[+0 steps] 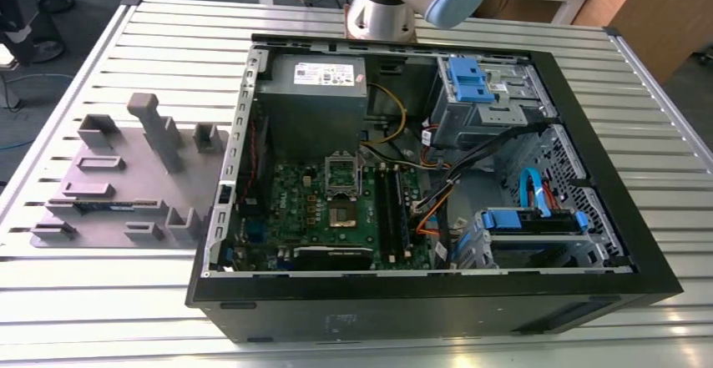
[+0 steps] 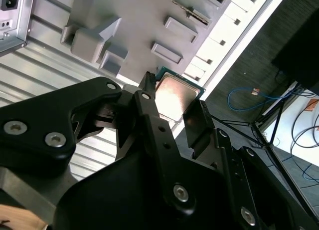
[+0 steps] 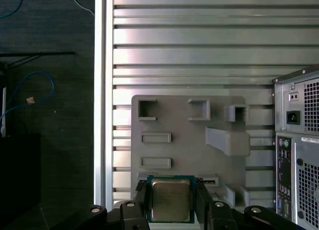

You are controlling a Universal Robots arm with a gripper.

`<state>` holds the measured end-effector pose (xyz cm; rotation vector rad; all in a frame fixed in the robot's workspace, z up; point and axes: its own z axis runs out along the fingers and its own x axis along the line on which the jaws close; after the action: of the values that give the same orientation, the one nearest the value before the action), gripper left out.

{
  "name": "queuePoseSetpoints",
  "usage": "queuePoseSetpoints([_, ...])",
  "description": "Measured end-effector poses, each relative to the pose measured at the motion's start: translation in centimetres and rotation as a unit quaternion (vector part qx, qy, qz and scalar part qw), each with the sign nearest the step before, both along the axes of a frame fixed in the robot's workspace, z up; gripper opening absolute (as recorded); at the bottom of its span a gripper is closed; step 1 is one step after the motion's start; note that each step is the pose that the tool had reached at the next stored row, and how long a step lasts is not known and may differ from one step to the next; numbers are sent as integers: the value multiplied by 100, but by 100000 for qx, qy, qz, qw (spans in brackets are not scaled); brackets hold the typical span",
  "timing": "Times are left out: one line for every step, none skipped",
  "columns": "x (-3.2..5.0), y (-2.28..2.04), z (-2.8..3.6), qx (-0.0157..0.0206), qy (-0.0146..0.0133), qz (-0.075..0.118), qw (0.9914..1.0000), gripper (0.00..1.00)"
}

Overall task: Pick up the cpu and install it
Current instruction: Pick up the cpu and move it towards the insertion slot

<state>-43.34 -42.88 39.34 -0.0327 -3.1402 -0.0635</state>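
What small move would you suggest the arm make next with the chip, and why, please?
Probably carry it sideways toward the open computer case. In the first wrist view the gripper is shut on the chip, which hangs above the grey tray, and the motherboard lies inside that case.

**Quick item counts**

We count one cpu [image 3: 170,200], one gripper [image 3: 172,196], one open computer case [image 1: 446,310], one motherboard [image 1: 300,209], one power supply [image 1: 317,101], one grey holder tray [image 1: 134,186], one slatted table [image 1: 112,301], two blue drive caddies [image 1: 468,80].
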Motion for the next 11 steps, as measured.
queuePoseSetpoints([12, 0, 0, 1, -3, 1, 100000, 47])
queuePoseSetpoints([23, 0, 0, 0, -1, -2, 100000, 47])
queuePoseSetpoints([35, 0, -1, 1, 0, 0, 100000, 47])
queuePoseSetpoints([46, 0, -1, 2, -3, -3, 100000, 47])
queuePoseSetpoints([58, 0, -1, 0, -2, -1, 100000, 47])
queuePoseSetpoints([69, 0, -1, -4, 0, -1, 100000, 47])
queuePoseSetpoints([80, 0, -2, -1, 0, -1, 100000, 47])
queuePoseSetpoints([92, 0, -2, 0, 2, -3, 100000, 47])
queuePoseSetpoints([104, 0, -2, 1, 3, -3, 100000, 47])
queuePoseSetpoints([118, 0, -3, 1, 2, -4, 100000, 47])
queuePoseSetpoints([132, 0, -4, -1, -3, -2, 100000, 47])
